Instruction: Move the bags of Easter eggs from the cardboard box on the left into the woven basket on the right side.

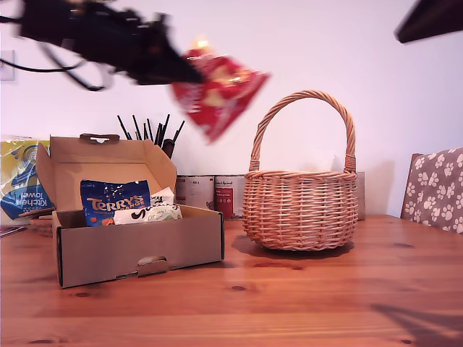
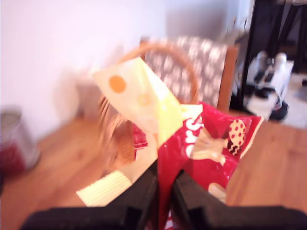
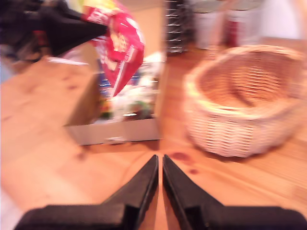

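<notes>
Pinching red bag [image 1: 217, 90] in my first gripper [image 2: 164, 179] jaws, handle [image 1: 304, 116] of woven basket [image 1: 300, 210] ahead, my second gripper [image 3: 159, 165] jaws together.

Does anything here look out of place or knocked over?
Only the red bag: it hangs in mid-air, pinched in my first pincer between the cardboard box and the woven basket. It is blurred. Nothing looks spilled or damaged.
</notes>
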{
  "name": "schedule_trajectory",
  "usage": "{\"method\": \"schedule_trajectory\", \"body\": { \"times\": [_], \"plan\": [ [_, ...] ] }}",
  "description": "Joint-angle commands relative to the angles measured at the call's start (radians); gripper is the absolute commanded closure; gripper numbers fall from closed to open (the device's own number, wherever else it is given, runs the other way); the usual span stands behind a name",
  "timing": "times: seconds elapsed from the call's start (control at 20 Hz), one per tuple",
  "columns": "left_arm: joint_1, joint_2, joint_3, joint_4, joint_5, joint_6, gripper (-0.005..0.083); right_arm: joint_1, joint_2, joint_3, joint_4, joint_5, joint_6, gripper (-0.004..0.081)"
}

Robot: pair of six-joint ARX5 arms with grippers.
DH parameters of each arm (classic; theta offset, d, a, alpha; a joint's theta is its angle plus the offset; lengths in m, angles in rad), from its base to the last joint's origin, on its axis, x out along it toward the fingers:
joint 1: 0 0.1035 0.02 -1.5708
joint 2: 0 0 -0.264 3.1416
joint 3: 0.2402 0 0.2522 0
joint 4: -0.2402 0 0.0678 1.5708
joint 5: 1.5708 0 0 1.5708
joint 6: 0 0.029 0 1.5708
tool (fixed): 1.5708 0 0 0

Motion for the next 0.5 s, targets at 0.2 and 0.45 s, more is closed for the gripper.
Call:
{"method": "schedule_trajectory", "body": {
  "times": [0.2,0.45],
  "plan": [
    [-0.123,0.147,0.031,0.246,-0.157,-0.032,0.0793,-0.007,-0.13,-0.023,-0.119,0.045,0.003,0.078],
    [-0.174,0.309,0.205,0.279,-0.213,-0.028,0.0793,-0.006,-0.19,-0.023,-0.144,0.039,0.031,0.078]
  ]
}}
